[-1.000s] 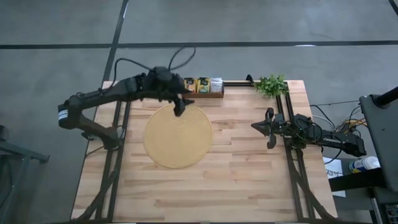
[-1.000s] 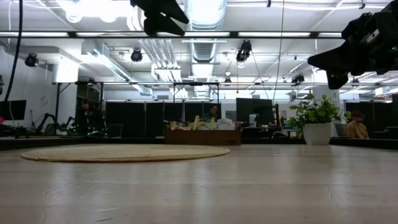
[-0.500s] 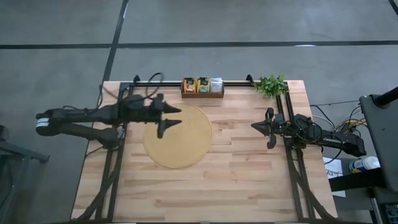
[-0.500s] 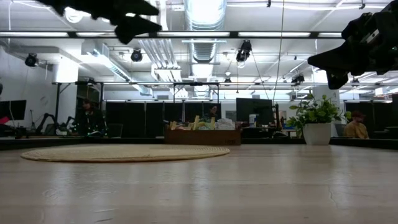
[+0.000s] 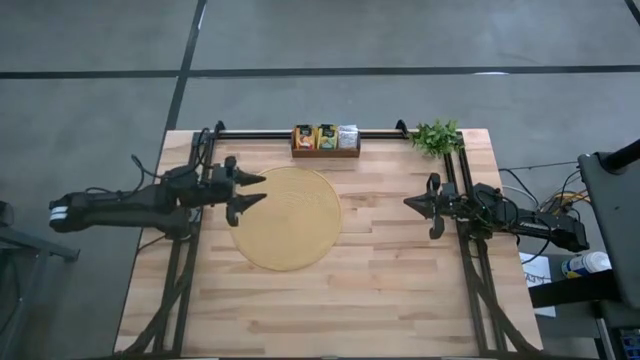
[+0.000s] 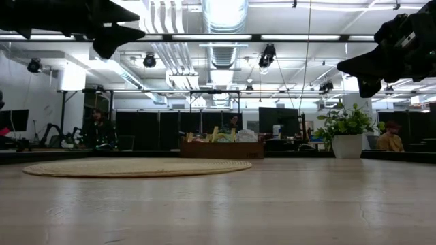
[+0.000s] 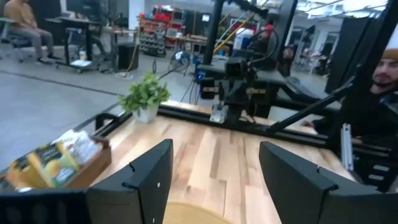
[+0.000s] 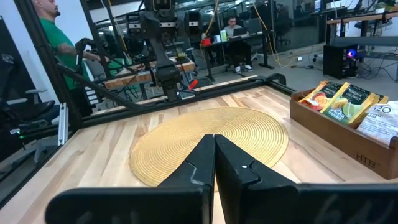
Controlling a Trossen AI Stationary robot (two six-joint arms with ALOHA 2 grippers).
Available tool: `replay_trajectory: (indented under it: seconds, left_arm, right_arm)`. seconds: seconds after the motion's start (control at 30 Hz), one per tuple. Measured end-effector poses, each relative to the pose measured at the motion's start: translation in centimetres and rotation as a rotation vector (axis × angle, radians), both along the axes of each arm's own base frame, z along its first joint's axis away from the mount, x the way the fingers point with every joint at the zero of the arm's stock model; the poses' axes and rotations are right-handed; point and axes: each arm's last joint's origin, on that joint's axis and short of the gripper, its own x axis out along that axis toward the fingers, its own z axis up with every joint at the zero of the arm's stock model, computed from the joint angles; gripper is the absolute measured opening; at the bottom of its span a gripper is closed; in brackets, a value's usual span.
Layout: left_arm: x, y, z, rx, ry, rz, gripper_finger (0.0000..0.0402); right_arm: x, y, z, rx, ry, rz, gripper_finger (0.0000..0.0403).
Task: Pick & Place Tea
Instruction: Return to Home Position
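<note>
Over the desk's left edge: left gripper hangs with jaws wide and empty, beside the round tan woven mat.
Tea: orange, green-yellow and white square sachets stand sorted in the brown wooden three-compartment tray at the far edge; the mat is bare.
Step in hand, judged: draw the empty left gripper back from the tray toward its rest pose at the left.
Right gripper: jaws shut, empty, waiting at the right rail.
Nearby: small green potted plant right of the tray, clear of the arm's way.
</note>
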Motion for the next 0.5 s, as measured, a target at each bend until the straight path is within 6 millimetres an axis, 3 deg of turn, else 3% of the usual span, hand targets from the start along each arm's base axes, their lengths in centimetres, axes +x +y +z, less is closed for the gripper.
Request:
replay_trajectory:
  seconds: [0.23, 0.5]
  left_arm:
    - [-1.6, -0.1, -1.8, -0.029, -0.009, 0.062, 0.0233]
    - [-3.5, -0.2, -2.4, -0.033, -0.111, 0.101, 0.0233]
  right_arm:
    - [0.0, 0.0, 0.0, 0.0, 0.0, 0.0, 0.0009]
    - [0.0, 0.0, 0.0, 0.0, 0.0, 0.0, 0.0009]
